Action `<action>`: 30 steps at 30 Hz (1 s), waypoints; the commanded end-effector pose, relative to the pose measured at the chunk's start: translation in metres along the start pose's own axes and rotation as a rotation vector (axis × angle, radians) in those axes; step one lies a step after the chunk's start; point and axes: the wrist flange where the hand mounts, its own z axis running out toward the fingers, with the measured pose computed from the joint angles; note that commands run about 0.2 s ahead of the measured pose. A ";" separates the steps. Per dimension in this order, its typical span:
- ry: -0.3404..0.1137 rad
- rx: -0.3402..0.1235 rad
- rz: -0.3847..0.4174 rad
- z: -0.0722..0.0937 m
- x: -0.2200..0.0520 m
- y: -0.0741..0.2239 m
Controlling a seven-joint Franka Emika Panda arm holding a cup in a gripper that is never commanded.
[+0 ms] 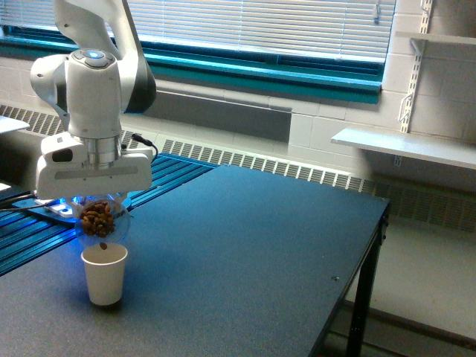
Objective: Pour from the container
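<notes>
The container [99, 220], a clear rounded cup with brown bits inside, hangs tipped under my gripper [97, 202], which is shut on it. Its mouth points down, just above a cream paper cup [104, 276] standing upright on the dark table [245, 253]. One brown bit [103, 246] is in the air between the container and the paper cup's rim. The fingers themselves are mostly hidden behind the gripper body and the container.
The table's right edge [372, 245] drops off to the floor. A blue-lit slatted surface [44, 223] lies behind the cup on the exterior view's left. A radiator and window blinds run along the back wall; a white shelf [409, 145] juts out at right.
</notes>
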 end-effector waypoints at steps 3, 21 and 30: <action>0.003 -0.023 -0.018 -0.001 0.008 -0.001; 0.020 -0.063 -0.068 0.005 0.010 -0.012; 0.026 -0.059 -0.081 -0.001 0.013 -0.019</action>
